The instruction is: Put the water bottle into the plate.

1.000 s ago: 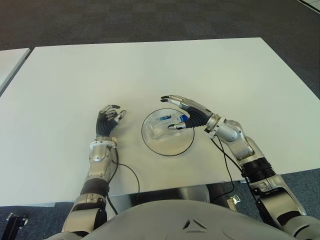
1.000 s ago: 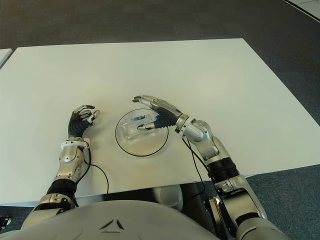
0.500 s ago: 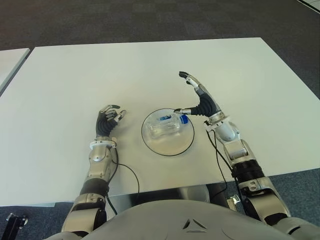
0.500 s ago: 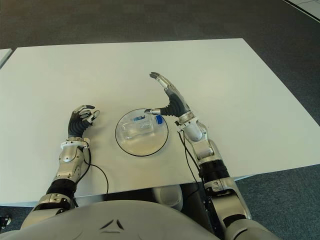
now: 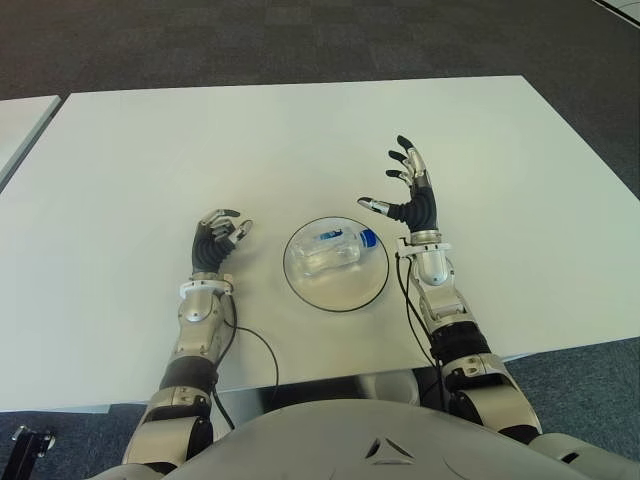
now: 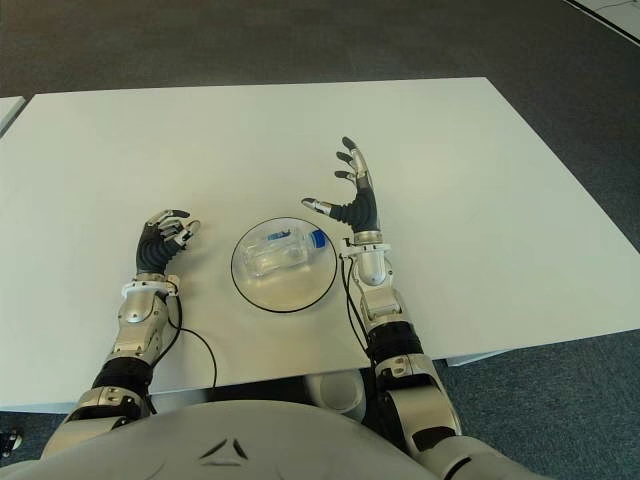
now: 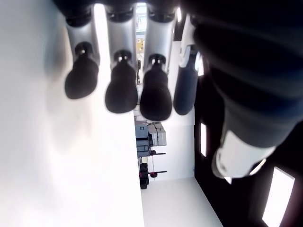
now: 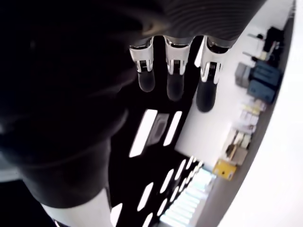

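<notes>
The small clear plastic water bottle with a blue cap (image 5: 338, 250) lies on its side inside the round glass plate (image 5: 305, 288) on the white surface (image 5: 300, 140). The right robot hand (image 5: 410, 190) stands raised beside the plate with fingers spread wide, holding nothing; the left robot hand (image 5: 218, 240) shows left of the plate, fingers curled and empty. The bottle looks light, smooth and prone to rolling, best gripped around its middle.

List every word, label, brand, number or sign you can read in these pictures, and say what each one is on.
None can be read.
water bottle, lying in the plate: its blue and white label is too small to read.
right hand, open to the right of the plate: no markings legible.
left hand, curled to the left of the plate: no markings legible.
table: no print on it.
</notes>
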Available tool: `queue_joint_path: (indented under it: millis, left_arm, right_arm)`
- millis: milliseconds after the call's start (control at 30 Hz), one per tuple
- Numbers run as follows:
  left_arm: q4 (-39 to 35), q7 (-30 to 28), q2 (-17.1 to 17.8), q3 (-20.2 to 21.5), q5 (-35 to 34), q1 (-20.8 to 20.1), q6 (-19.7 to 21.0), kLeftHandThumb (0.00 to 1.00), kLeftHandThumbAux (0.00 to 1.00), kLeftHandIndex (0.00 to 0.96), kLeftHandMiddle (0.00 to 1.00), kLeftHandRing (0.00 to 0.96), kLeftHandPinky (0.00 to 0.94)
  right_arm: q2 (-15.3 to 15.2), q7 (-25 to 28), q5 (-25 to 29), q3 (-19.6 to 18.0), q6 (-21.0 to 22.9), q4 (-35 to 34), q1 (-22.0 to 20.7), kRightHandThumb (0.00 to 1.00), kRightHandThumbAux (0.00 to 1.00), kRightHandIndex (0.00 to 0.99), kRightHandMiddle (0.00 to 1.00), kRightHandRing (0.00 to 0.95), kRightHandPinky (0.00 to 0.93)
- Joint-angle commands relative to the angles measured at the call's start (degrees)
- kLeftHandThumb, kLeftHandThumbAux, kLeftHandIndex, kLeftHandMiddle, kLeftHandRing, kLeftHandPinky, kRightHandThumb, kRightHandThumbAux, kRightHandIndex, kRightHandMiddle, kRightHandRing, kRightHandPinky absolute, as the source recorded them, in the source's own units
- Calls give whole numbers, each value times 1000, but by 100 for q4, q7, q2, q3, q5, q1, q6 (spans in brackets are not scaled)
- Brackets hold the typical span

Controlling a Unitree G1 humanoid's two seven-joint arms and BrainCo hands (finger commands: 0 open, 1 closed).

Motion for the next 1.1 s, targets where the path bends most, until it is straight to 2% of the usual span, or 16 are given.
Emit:
queue_joint_path:
  millis: [33,167,333,600,633,667,767,867,1100]
  left_arm:
    - [-26,87,-48,6,37,118,274,704,716,436,755,756,747]
    - [-1,34,-36,4,26,119,190,704,716,435,757,761,768]
    - [54,-84,-10,7,-31,105,112,704,717,435,764,768,774]
    - [148,-196,10,26,-83,77,3,704,716,436,769,774,774]
    - [153,-200,9,30,-85,75,0,704,716,436,767,772,767]
    - [158,-203,9,32,-86,73,-3,704,716,435,764,769,760]
    - [176,-196,6,31,-83,68,-14,705,716,435,758,761,748]
    - [191,-198,9,24,-76,65,-40,705,716,435,761,766,766]
    - [198,-215,1,10,-78,60,-50,704,717,435,762,766,759]
  right_arm:
    - [-155,402,562,-409,-157,1238,-536,321,788,89,91,172,299]
    - [-110,601,769,-576,-271,1824,-715,229,756,150,138,193,299]
    - [-8,845,1032,-759,-346,2132,-827,201,779,197,214,253,363]
    - [209,1262,1563,-1065,-271,2175,-831,128,890,369,419,425,479]
    - [238,1311,1637,-1111,-255,2181,-835,328,834,389,463,464,504]
    - [259,1351,1688,-1147,-245,2187,-839,458,798,402,497,495,528]
    - [340,1466,1863,-1281,-225,2244,-864,616,753,421,551,545,584]
    - [392,1448,1918,-1364,-206,2310,-889,672,737,429,582,580,618]
    - [407,1221,1804,-1415,-41,2360,-881,704,727,435,628,626,661]
